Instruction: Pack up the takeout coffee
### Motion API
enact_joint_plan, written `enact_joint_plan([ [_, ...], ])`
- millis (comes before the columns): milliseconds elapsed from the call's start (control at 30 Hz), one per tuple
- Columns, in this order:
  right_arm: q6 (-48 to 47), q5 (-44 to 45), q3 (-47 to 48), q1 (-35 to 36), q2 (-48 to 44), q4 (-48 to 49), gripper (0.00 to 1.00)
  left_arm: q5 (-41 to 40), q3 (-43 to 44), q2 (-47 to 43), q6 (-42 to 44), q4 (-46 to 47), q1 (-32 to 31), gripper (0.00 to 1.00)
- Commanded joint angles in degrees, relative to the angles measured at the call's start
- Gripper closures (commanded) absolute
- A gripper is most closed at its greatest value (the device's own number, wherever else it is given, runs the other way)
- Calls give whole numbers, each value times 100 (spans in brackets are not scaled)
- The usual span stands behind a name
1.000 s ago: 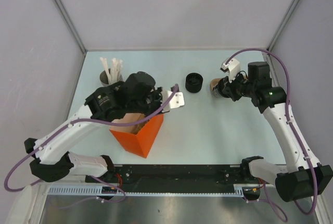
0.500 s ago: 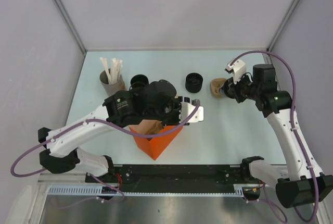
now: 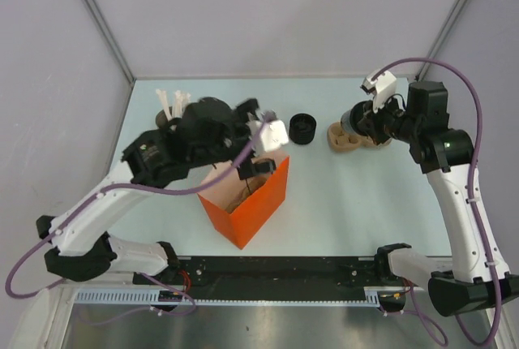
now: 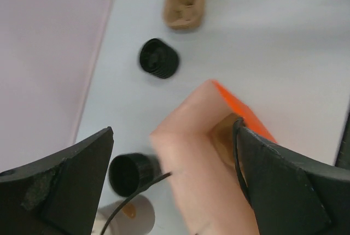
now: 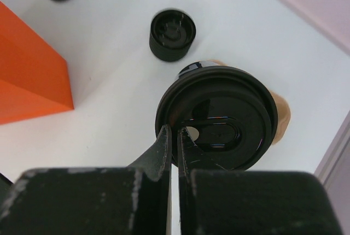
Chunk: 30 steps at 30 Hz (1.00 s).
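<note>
Left pincer (image 4: 174, 136): yours is spread wide above the orange box (image 3: 253, 201), with nothing held between its fingers.
Left edge: the grey straw cup (image 3: 170, 115) stands at 10 o'clock on the table (image 3: 349, 203), close to the left wall. Your left arm covers the room around it.
Lidless black cup (image 4: 131, 174): just beside the straw cup; you see it from the two wrists only.
Box contents: the orange box sits at 7 o'clock with its top open and a brown paper piece (image 4: 199, 175) inside.
Open room: bare tabletop runs from the box's 3 o'clock side to your right arm.
Ribbed black round piece (image 3: 302, 127): at 12 o'clock, apart from the box.
Takeout coffee (image 5: 219, 120): at 2 o'clock with its lid on, lifted above a brown pulp holder (image 3: 339, 138).
Right pincer (image 5: 175, 134): pressed together, tips at the lid's near rim. They pinch it.
</note>
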Motion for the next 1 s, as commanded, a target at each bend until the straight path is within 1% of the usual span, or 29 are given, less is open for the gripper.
enact_joint_plan([
  [0, 131, -567, 1059, 6, 434, -285, 100, -113, -64, -864, -336, 631, 968, 0],
  [67, 157, -865, 1463, 50, 664, -549, 100, -114, -310, -1172, -380, 676, 1198, 0],
  [100, 210, -936, 1900, 120, 769, -628, 100, -140, -372, -1251, -398, 702, 1408, 0],
  [133, 228, -989, 2105, 207, 1005, -751, 100, -114, -486, -1408, -459, 728, 1524, 0],
  [233, 263, -867, 2754, 647, 1375, -822, 100, 52, -566, -1612, -503, 755, 1805, 0],
  [267, 280, -701, 2879, 770, 1464, -814, 100, 253, -523, -1673, -512, 755, 1841, 0],
  [300, 298, -613, 2993, 1032, 1578, -822, 100, 282, -470, -1674, -547, 729, 1919, 0],
  [333, 307, -551, 3299, 1148, 1788, -909, 100, 264, -348, -1648, -600, 703, 1972, 0],
  [400, 324, -489, 3669, 1533, 2061, -1181, 100, 116, -373, -1630, -653, 780, 2174, 0],
  [433, 333, -480, 4002, 1701, 2175, -1296, 100, -390, -512, -1639, -688, 860, 2236, 0],
  [500, 360, -497, 4329, 1947, 2518, -1576, 100, -771, -697, -1621, -714, 1053, 2498, 0],
  [533, 377, -480, 4461, 2210, 2632, -1639, 100, -877, -881, -1630, -775, 1123, 2631, 0],
  [567, 456, -410, 4749, 2308, 2816, -1709, 100, -939, -961, -1621, -811, 1185, 2754, 0],
  [600, 491, -427, 4831, 2387, 2879, -1745, 100, -931, -1023, -1612, -855, 1220, 3016, 0],
  [667, 605, -471, 4884, 2581, 2967, -1692, 100, -783, -1260, -1612, -987, 1343, 3316, 0],
  [700, 632, -523, 4954, 2616, 3028, -1771, 100, -729, -1348, -1604, -1030, 1405, 3657, 0],
  [767, 746, -847, 5208, 2686, 3160, -1868, 100, -432, -1577, -1586, -1189, 1554, 4054, 0],
  [800, 877, -997, 5270, 2695, 3257, -1946, 100, -308, -1647, -1577, -1250, 1607, 4421, 0],
  [867, 983, -1426, 5393, 2800, 3310, -2000, 100, -10, -1814, -1568, -1356, 1730, 4731, 0],
  [900, 1062, -1499, 5490, 2879, 3336, -2009, 100, 253, -1849, -1568, -1391, 1765, 4924, 0],
  [967, 1080, -1639, 5569, 3003, 3328, -2044, 100, 404, -1937, -1586, -1479, 1862, 5014, 0],
])
